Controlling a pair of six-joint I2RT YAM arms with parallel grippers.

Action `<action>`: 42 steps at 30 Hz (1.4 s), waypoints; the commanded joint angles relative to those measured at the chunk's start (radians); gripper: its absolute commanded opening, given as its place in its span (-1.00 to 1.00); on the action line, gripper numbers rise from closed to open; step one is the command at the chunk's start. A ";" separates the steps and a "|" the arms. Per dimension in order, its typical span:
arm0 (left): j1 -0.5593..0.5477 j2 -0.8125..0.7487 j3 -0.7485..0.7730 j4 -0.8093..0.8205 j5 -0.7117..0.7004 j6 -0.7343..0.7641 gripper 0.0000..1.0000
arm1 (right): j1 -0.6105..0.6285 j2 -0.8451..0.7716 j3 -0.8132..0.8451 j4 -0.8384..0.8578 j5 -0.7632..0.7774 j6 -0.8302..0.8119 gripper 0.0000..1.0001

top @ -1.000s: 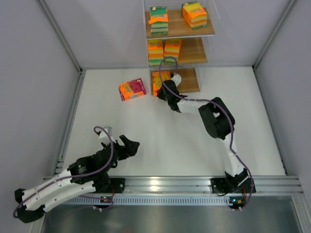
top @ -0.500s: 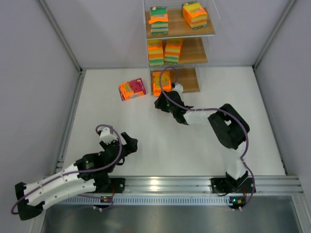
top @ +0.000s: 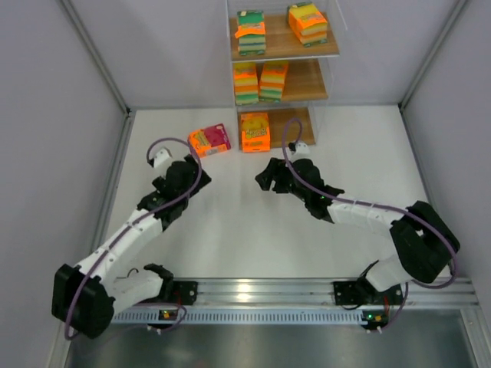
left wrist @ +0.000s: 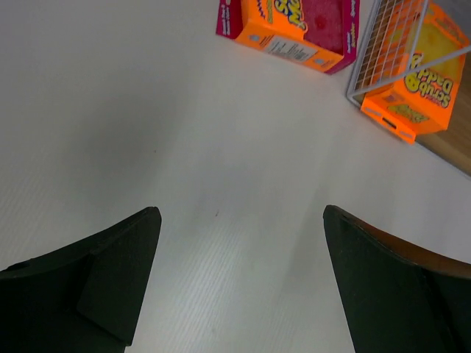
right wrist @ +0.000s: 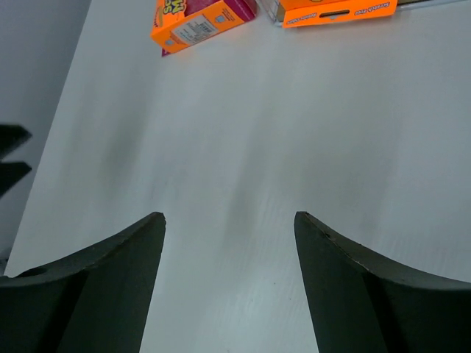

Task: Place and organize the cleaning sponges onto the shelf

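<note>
Top external view: the shelf (top: 311, 80) stands at the far edge of the tabletop (top: 230, 230), with three wooden boards in a thin white frame.

Sponges, by position:
- Top board: left top pack (top: 251, 33) and right top pack (top: 308, 23), set apart from each other.
- Middle board: left middle pack (top: 245, 83) and right middle pack (top: 272, 80), side by side; cannot tell whether they touch.
- Bottom board: orange pack (top: 255, 132), at the left end.
- Tabletop: pink-red pack (top: 209, 141), lying flat just left of the shelf's foot, off the shelf and skewed to its front.

Left claw (top: 189, 169): near the pink-red pack on its near side, not touching it. In the left wrist view its dark fingers (left wrist: 110, 279) are spread wide with only bare tabletop between them. The pink-red pack shows at the top of that frame. The orange pack sits at upper right, partly behind the shelf's white wire side grille.

Right claw (top: 265, 176): on the near side of the bottom board, apart from both the shelf and the orange pack. In the right wrist view its fingers (right wrist: 110, 279) are apart and grip nothing, with white tabletop between them. The pink-red pack is at upper left, and an edge of the orange pack runs along the top of the frame.
</note>
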 commanded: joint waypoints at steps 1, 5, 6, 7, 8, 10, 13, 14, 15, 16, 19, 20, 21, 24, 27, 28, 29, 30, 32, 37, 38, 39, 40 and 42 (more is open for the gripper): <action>0.152 0.072 0.153 0.103 0.197 0.130 0.96 | 0.005 -0.116 -0.029 -0.039 -0.051 -0.086 0.46; 0.342 0.336 0.349 0.117 0.277 0.221 0.96 | -0.004 -0.166 -0.081 -0.036 -0.079 -0.112 0.50; 0.347 0.390 0.395 0.117 0.279 0.275 0.96 | -0.006 -0.166 -0.083 -0.041 -0.079 -0.114 0.50; 0.348 0.496 0.488 0.115 0.288 0.298 0.96 | -0.009 -0.166 -0.083 -0.050 -0.094 -0.119 0.51; 0.350 0.544 0.532 0.114 0.300 0.320 0.95 | -0.016 -0.165 -0.085 -0.053 -0.097 -0.125 0.53; 0.356 0.631 0.636 0.108 0.308 0.355 0.93 | -0.021 -0.163 -0.085 -0.065 -0.123 -0.122 0.54; 0.387 0.780 0.719 0.108 0.346 0.355 0.88 | -0.030 -0.165 -0.094 -0.074 -0.146 -0.117 0.55; 0.394 0.802 0.739 0.109 0.357 0.351 0.87 | -0.030 -0.162 -0.095 -0.074 -0.149 -0.114 0.56; 0.399 0.823 0.755 0.109 0.363 0.354 0.86 | -0.033 -0.159 -0.095 -0.076 -0.152 -0.113 0.56; 0.404 0.860 0.767 0.108 0.371 0.363 0.86 | -0.035 -0.153 -0.094 -0.079 -0.161 -0.108 0.56; 0.405 0.923 0.810 0.108 0.365 0.386 0.91 | -0.044 -0.134 -0.079 -0.088 -0.174 -0.109 0.56; 0.407 0.935 0.819 0.108 0.365 0.383 0.93 | -0.044 -0.128 -0.072 -0.094 -0.177 -0.111 0.56; 0.407 0.948 0.824 0.108 0.369 0.381 0.94 | -0.045 -0.122 -0.065 -0.103 -0.180 -0.113 0.57; 0.414 0.994 0.848 0.109 0.392 0.377 0.91 | -0.056 -0.097 -0.040 -0.120 -0.191 -0.117 0.61; 0.421 1.034 0.891 0.109 0.417 0.389 0.86 | -0.064 -0.084 -0.026 -0.128 -0.203 -0.120 0.61; 0.424 1.058 0.905 0.109 0.425 0.393 0.85 | -0.067 -0.079 -0.025 -0.130 -0.204 -0.122 0.61; 0.424 1.067 0.916 0.109 0.429 0.401 0.84 | -0.068 -0.076 -0.025 -0.130 -0.204 -0.123 0.61; 0.425 1.078 0.937 0.112 0.435 0.400 0.83 | -0.068 -0.074 -0.026 -0.131 -0.201 -0.123 0.61; 0.427 1.103 0.954 0.109 0.439 0.403 0.83 | -0.073 -0.062 -0.025 -0.136 -0.197 -0.125 0.61; 0.433 1.136 0.977 0.109 0.443 0.400 0.90 | -0.085 -0.056 -0.025 -0.140 -0.191 -0.123 0.61; 0.434 1.140 0.979 0.109 0.449 0.398 0.90 | -0.087 -0.054 -0.029 -0.134 -0.186 -0.125 0.61; 0.436 1.146 0.983 0.109 0.455 0.398 0.90 | -0.088 -0.054 -0.032 -0.131 -0.183 -0.120 0.61; 0.437 1.156 0.989 0.109 0.466 0.398 0.90 | -0.093 -0.051 -0.034 -0.131 -0.183 -0.116 0.62; 0.437 1.169 1.005 0.109 0.475 0.397 0.87 | -0.098 -0.047 -0.031 -0.137 -0.186 -0.116 0.62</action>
